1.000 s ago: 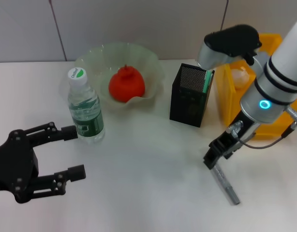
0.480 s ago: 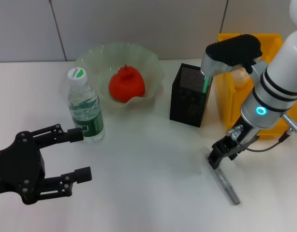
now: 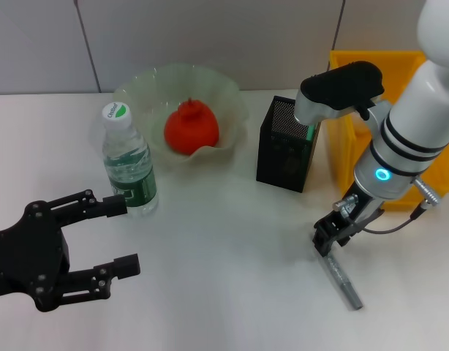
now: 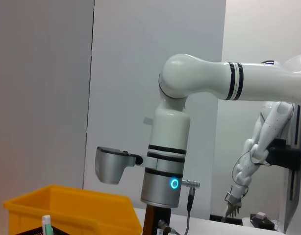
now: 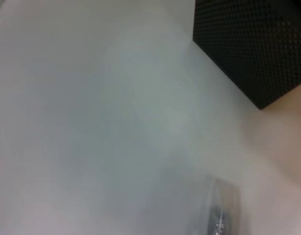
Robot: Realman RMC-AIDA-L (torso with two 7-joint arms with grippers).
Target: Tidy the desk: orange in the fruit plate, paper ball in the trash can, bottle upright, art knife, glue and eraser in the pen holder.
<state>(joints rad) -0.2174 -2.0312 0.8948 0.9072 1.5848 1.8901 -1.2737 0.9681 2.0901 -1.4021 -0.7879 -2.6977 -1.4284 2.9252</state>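
One right claw (image 3: pixel 328 240) shifted left over glue (image 3: pixel 340 278).

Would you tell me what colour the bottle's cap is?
The bottle has a white cap with a green mark, clearest in the head view.

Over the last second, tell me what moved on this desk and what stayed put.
The right gripper drifted slightly toward the bottom of the head view, staying at the upper end of the glue, which lies flat where it was. The left gripper, open, shifted a little toward the bottle. The bottle, the orange in the fruit plate, the pen holder and the trash can stayed put.
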